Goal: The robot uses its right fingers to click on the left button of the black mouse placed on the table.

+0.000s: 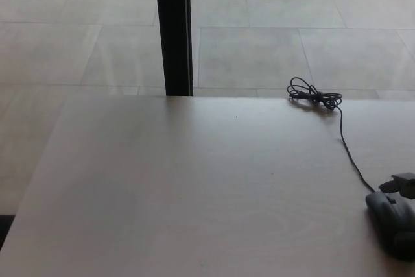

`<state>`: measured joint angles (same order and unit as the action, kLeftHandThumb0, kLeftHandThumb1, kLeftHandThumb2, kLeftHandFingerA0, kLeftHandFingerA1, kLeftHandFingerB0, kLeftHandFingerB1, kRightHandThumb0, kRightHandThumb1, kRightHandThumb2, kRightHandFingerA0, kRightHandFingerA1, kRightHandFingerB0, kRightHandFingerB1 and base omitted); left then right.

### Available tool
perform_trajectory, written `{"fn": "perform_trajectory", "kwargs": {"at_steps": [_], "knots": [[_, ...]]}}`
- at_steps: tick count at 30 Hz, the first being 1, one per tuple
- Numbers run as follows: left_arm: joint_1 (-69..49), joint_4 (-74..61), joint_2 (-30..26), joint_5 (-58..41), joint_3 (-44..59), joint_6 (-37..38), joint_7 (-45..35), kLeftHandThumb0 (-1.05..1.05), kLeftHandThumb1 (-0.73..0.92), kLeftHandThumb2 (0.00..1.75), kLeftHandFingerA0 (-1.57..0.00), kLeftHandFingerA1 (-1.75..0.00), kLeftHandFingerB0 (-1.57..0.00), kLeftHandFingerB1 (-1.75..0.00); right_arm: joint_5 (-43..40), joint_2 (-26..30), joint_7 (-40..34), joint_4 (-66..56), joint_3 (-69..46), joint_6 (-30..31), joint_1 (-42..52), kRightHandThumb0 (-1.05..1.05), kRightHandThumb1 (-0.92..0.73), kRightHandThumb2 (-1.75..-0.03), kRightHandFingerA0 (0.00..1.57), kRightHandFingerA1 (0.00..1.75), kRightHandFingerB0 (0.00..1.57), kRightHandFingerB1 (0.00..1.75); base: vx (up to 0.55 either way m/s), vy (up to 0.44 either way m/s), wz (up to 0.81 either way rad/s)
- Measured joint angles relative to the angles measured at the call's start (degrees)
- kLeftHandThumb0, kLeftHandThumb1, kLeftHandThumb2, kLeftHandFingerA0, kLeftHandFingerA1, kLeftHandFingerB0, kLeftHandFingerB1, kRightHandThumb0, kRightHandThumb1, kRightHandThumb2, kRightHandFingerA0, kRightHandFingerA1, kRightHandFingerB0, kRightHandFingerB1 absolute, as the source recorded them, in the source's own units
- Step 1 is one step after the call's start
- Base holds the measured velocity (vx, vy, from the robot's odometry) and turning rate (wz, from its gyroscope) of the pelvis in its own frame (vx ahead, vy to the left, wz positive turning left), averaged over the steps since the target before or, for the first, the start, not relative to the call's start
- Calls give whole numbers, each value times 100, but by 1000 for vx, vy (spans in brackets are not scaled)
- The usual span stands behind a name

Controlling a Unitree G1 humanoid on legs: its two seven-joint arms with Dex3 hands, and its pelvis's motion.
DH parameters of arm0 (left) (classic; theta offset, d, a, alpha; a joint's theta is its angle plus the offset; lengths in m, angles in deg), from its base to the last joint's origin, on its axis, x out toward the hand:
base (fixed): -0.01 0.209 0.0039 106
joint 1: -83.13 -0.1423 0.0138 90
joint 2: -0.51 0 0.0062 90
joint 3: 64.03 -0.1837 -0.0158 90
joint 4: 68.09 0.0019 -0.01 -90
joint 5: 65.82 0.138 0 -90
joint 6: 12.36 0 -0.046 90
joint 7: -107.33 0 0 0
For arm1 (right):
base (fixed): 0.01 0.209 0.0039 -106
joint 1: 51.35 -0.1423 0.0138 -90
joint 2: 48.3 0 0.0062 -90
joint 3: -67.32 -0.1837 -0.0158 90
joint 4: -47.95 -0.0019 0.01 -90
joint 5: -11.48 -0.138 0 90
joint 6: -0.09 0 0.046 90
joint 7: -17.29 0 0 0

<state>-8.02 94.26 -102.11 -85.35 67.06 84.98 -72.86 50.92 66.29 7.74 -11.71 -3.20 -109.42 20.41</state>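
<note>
Dim flat daylight, soft focus, faint sheen on table (194, 186), weak shadows

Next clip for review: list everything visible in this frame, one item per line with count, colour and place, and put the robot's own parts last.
table: one, pale wood, fills the lower part of the view.
mouse: one, black, at the table's right edge, partly cut off by the frame.
cable: one, black, runs from the mouse toward the table's far edge.
cable bundle: one, black, coiled at the far right edge of the table.
post: one, black, upright behind the table's far edge.
floor: pale grey tiles, beyond and left of the table.
right hand: only a dark tip shows at the right edge, just beyond the mouse; open or shut cannot be told.
left hand: not in view.
</note>
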Motion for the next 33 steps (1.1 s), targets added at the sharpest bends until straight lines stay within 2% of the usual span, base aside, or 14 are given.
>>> {"fn": "perform_trajectory", "kwargs": {"at_steps": [2, 5, 6, 7, 8, 11, 12, 13, 14, 22, 23, 26, 27, 33], "knots": [[1, 0, -1, -8, 15, 0, -3, -73, 62, 58, -75, -61, -60, -49, 12, -17, -2, 30, 0, -2, 0, -60, -83, -65, 39, 43, 40, 37, 0, 0, 0], [-1, 1, -1, -8, 6, 0, -4, -71, 61, 59, -74, -63, -62, -51, 36, -26, 13, 45, 9, 10, 0, -60, -82, -64, 39, 43, 41, 37, 0, 0, 0], [-1, 0, -2, -8, 6, 1, -4, -72, 61, 58, -74, -62, -62, -50, 47, -34, 20, 51, 9, 16, 0, -61, -66, -102, 36, 57, 33, 51, 0, 0, 0], [0, 0, -2, -8, 5, 1, -4, -70, 61, 58, -74, -61, -62, -50, 52, -40, 19, 59, 9, 16, 0, -61, -78, -65, 42, 46, 41, 38, 0, 0, 0], [3, 1, -2, -8, 5, 1, -3, -68, 47, 89, -68, -68, -54, -60, 62, -49, 11, 81, 12, 13, 0, -58, -64, -103, 36, 58, 31, 52, 0, 0, 0], [21, 0, -14, -8, 1, 0, 0, -71, 61, 59, -74, -62, -60, -49, 105, -110, -25, 193, 53, -1, -1, -66, -68, -102, 36, 57, 31, 50, 0, 0, 0], [22, -2, -14, -8, -1, 0, 2, -70, 62, 59, -74, -62, -59, -49, 116, -136, -25, 202, 64, -1, -6, -60, -81, -64, 39, 44, 40, 38, 0, 0, 0], [23, -3, -14, -7, -4, 0, 2, -72, 62, 59, -74, -63, -60, -50, 120, -174, -25, 214, 72, -1, -11, -61, -65, -102, 36, 58, 32, 51, 0, 0, 0], [24, -3, -14, -7, -6, 0, 2, -72, 46, 89, -69, -69, -55, -60, 121, -197, -24, 218, 77, -1, -11, -62, -65, -102, 36, 57, 32, 52, 0, 0, 0], [42, -6, -14, -9, -19, 1, 0, -68, 62, 59, -76, -63, -62, -51, 188, -325, -98, 329, 145, -17, -51, -63, -67, -104, 33, 56, 33, 52, 0, 0, 0], [47, -6, -14, -13, -9, 1, -1, -71, 62, 58, -75, -60, -60, -49, 196, -329, -108, 341, 153, -17, -59, -59, -80, -64, 41, 46, 42, 40, 0, 0, 0], [59, -6, -14, -18, -3, 1, -1, -71, 62, 59, -74, -60, -58, -49, 215, -337, -149, 436, 177, -29, -97, -60, -80, -64, 42, 47, 43, 39, 0, 0, 0], [64, -6, -14, -18, -5, 1, 0, -71, 48, 90, -69, -68, -53, -60, 224, -339, -159, 470, 191, -31, -117, -60, -65, -104, 34, 58, 32, 53, 0, 0, 0], [104, -9, -24, -18, -11, 1, -1, -71, 62, 59, -75, -59, -60, -51, 281, -338, -278, 595, 224, -23, -139, -59, -82, -64, 37, 46, 41, 39, 0, 0, 0]]}}
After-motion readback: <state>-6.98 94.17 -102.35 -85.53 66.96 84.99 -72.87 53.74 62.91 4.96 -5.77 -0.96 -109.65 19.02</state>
